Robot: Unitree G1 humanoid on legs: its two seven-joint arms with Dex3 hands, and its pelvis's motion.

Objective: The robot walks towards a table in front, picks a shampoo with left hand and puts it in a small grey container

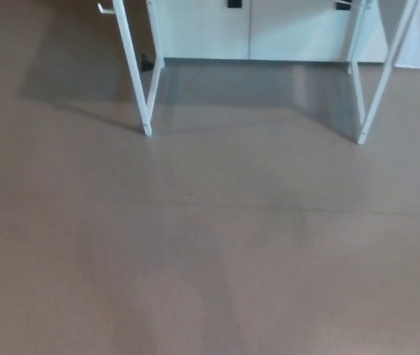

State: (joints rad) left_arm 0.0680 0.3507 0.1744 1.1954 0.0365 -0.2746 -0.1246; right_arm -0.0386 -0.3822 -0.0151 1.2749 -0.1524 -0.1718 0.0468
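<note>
Walking's the job now: just brown floor [210,259] and white table legs [137,74] ahead, so aim squarely between them. No shampoo, grey container, left hand or right hand in view, so can't tell their state.

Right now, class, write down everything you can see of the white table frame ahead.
Only the table frame shows, its top cut off by the picture's upper edge. It is slim, white, seemingly painted metal: two leg pairs, left and right, slanting down to feet on the brown floor. A shadow lies beneath; white cabinets stand behind.
</note>
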